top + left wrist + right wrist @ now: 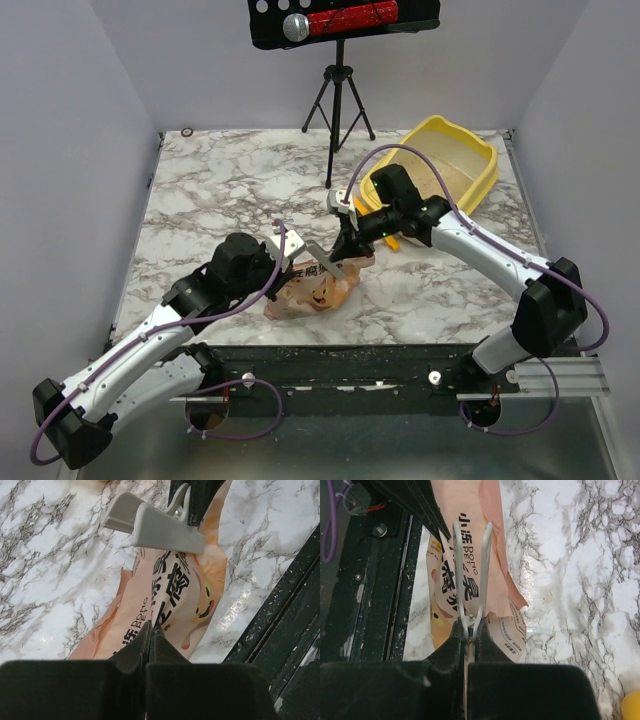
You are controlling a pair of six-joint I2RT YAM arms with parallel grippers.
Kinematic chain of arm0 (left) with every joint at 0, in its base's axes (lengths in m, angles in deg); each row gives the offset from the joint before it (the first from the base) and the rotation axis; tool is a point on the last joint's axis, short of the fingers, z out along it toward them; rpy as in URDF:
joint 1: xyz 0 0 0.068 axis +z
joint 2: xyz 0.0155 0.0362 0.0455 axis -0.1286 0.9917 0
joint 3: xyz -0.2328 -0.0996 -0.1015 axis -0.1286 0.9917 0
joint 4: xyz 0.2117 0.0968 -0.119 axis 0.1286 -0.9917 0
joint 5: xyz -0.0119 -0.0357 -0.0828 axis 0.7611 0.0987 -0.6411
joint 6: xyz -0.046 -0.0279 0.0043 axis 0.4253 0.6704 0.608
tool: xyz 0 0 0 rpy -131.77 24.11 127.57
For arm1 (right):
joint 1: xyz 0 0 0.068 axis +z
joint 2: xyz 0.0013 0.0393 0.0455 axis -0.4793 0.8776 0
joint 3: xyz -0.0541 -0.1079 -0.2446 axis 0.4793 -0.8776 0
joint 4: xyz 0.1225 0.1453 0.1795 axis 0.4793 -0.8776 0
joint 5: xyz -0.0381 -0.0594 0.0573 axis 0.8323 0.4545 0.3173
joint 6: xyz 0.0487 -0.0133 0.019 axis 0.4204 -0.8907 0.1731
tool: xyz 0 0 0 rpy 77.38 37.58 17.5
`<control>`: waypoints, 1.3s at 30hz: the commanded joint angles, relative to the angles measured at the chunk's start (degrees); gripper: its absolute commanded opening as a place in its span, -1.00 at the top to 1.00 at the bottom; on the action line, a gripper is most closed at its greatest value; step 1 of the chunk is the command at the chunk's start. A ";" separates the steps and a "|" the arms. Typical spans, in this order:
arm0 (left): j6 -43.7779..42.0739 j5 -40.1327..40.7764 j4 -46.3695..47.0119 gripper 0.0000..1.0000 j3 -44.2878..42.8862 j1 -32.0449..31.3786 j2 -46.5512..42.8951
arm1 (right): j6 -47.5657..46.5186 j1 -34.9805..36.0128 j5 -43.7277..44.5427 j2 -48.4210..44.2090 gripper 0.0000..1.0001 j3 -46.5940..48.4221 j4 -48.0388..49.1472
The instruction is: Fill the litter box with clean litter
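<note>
The yellow litter box (478, 150) stands at the back right with a layer of beige litter (455, 180) in it. A tan printed paper bag (312, 292) lies at the front middle, its top held by a grey clip (322, 255). My left gripper (287, 262) is shut on the bag's edge (175, 590) just below the clip (160, 525). My right gripper (345, 245) is shut on the clip's handles (471, 580), over the bag (492, 545). Litter inside the bag is hidden.
A small yellow-orange scoop (394, 242) lies beside the right gripper, between the bag and the litter box. A black tripod (337, 100) stands at the back middle. The table's dark front rail (350, 360) runs close to the bag.
</note>
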 commanded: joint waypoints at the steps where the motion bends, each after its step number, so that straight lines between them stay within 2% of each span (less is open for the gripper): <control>1: 0.22 1.61 2.45 1.00 -0.49 0.25 -1.58 | -3.02 0.23 7.15 0.78 0.99 5.37 -10.81; 7: 0.40 1.87 2.10 1.00 -0.75 0.34 -2.72 | -6.97 1.46 15.33 3.68 0.99 18.46 -26.80; 13: 0.66 1.78 2.36 1.00 -0.58 0.16 -4.30 | -7.06 3.65 18.58 5.35 0.99 19.19 -31.13; 25: 1.01 3.01 2.10 1.00 -0.75 0.16 -4.74 | -5.66 8.66 21.66 6.93 0.99 11.81 -28.76; 34: 1.10 3.28 1.92 1.00 -0.75 0.16 -4.39 | -3.64 9.55 22.81 7.37 0.99 8.20 -24.37; 35: 1.10 3.28 2.00 1.00 -0.75 0.16 -4.30 | -3.46 9.46 22.72 7.46 0.97 7.94 -23.93; 38: 1.10 3.19 2.18 0.99 -0.67 0.16 -4.21 | -2.06 9.46 23.43 7.46 0.63 7.50 -22.61; 39: 1.10 3.19 2.18 0.98 -0.67 0.25 -4.21 | -1.71 9.46 23.43 7.46 0.58 7.59 -22.44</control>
